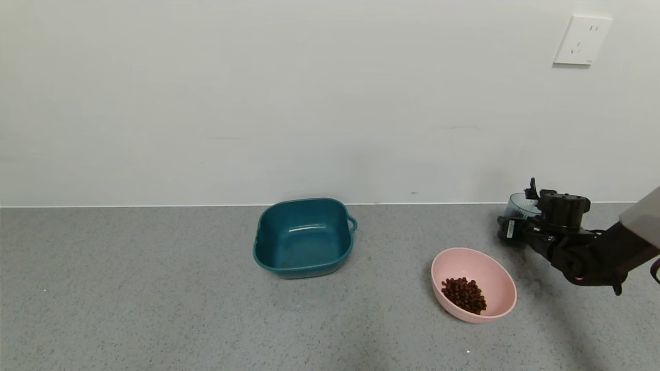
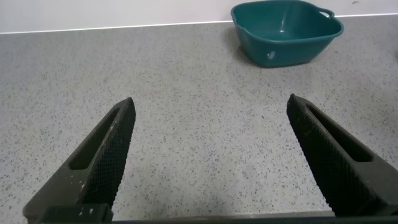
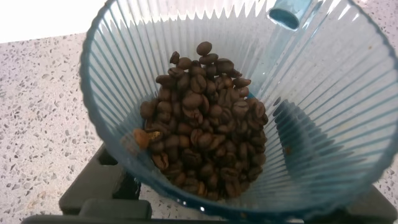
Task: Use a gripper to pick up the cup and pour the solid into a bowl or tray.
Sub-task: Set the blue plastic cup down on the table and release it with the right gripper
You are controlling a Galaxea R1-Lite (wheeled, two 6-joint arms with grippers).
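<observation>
My right gripper [image 1: 522,219] is at the far right of the table, opening around the ribbed grey-blue cup [image 1: 517,205], behind and to the right of the pink bowl [image 1: 497,273]. In the right wrist view the cup [image 3: 124,81] fills the picture and holds a heap of dark brown beans [image 3: 205,124]; my gripper [image 3: 205,168] shows through its wall on both sides. The pink bowl holds a small heap of the same beans [image 1: 464,294]. My left gripper [image 2: 211,109] is open and empty over bare table; it does not show in the head view.
A dark teal squarish tub [image 1: 304,234] with a side handle stands empty at the middle back, near the wall; it also shows in the left wrist view [image 2: 286,31]. The grey speckled table [image 1: 129,288] runs to a white wall with a socket [image 1: 582,40].
</observation>
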